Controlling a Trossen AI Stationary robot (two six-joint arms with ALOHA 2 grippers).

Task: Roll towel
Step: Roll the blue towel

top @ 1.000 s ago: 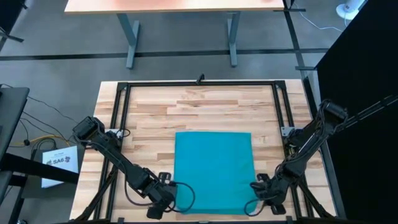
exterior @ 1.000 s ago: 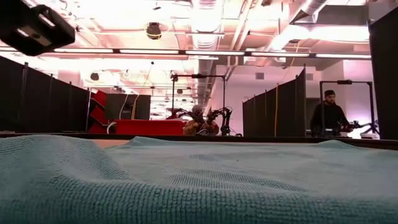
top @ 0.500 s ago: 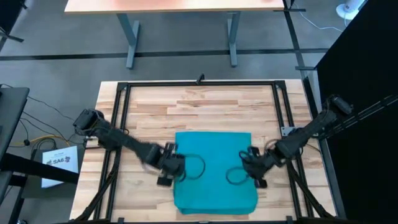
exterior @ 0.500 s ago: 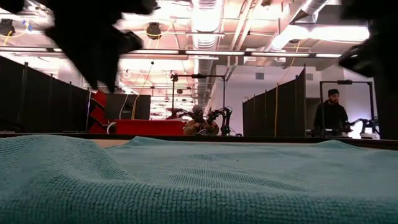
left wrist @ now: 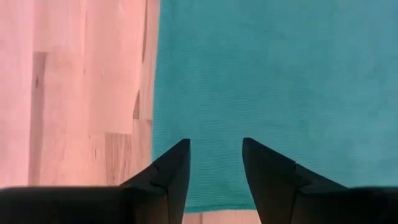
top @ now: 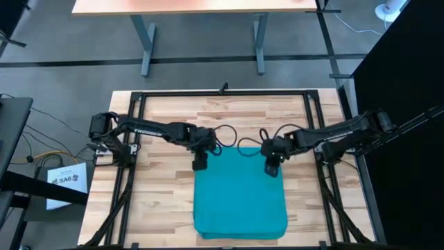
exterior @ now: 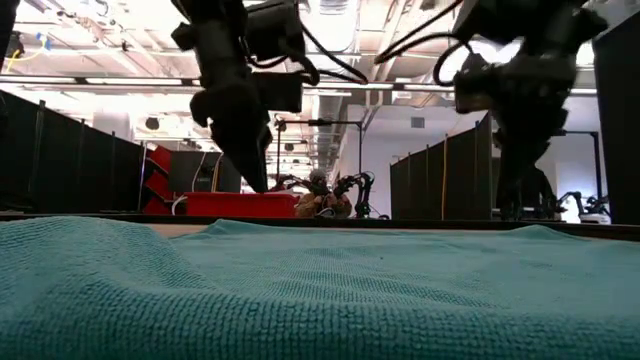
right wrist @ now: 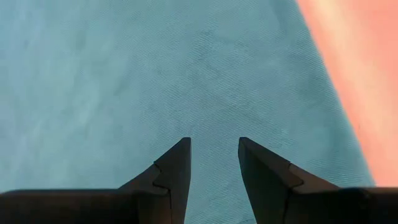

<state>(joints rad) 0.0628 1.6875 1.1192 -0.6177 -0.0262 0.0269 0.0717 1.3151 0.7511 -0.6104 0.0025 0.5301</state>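
Observation:
The teal towel [top: 239, 198] lies spread flat on the wooden table [top: 166, 201], reaching from its middle to the near edge. In the low view the towel [exterior: 320, 290] fills the foreground. My left gripper [top: 200, 165] hangs open over the towel's far left corner, fingers pointing steeply down. In its wrist view my left gripper [left wrist: 216, 155] shows a clear gap above the towel [left wrist: 280, 74]. My right gripper [top: 272, 169] hangs open over the far right corner. Its wrist view shows my right gripper [right wrist: 214, 155] above the towel [right wrist: 155, 74]. Both are clear of the cloth in the low view [exterior: 258, 180] [exterior: 515, 195].
A black metal frame [top: 222, 94] runs around the tabletop. Bare wood [top: 229, 118] lies beyond the towel's far edge and along both its sides. Cables loop between the two wrists [top: 239, 142].
Both grippers have swung from the towel's near corners toward the table's far edge. They now hang over its far corners, left on the left side and right on the right. Both wrists have turned on the way. The towel has stayed flat.

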